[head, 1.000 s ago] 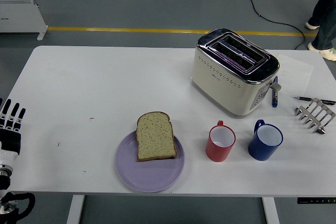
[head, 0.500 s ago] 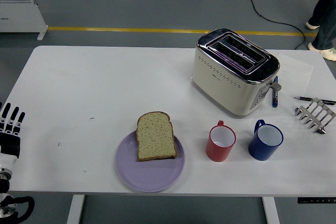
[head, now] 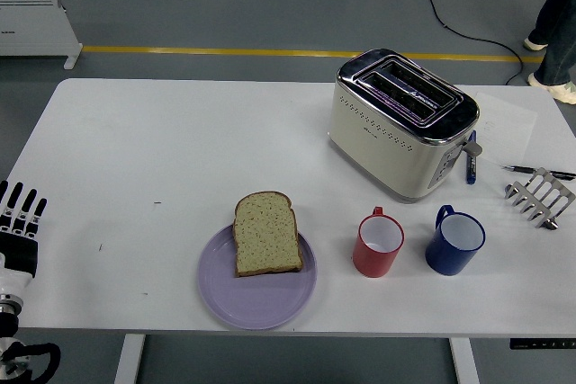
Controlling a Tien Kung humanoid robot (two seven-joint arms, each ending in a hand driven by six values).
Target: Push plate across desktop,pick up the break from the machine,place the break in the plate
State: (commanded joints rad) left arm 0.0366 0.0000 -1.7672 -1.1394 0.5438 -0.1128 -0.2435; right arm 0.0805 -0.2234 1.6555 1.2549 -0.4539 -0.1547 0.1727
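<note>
A slice of brown bread (head: 265, 233) lies on a lilac plate (head: 256, 292) near the table's front edge, left of centre. The cream and chrome toaster (head: 402, 122) stands at the back right with both slots empty. My left hand (head: 20, 220) hovers at the table's left edge with its fingers straight and spread, holding nothing, far from the plate. My right arm is out of view.
A red mug (head: 378, 244) and a blue mug (head: 455, 241) stand right of the plate. A metal toast rack (head: 540, 195), a blue marker (head: 470, 165) and a pen (head: 538, 171) lie at the far right. A person's legs (head: 556, 33) show at the top right.
My left hand has moved slightly down along the left edge. The bread, plate and toaster have not moved.
</note>
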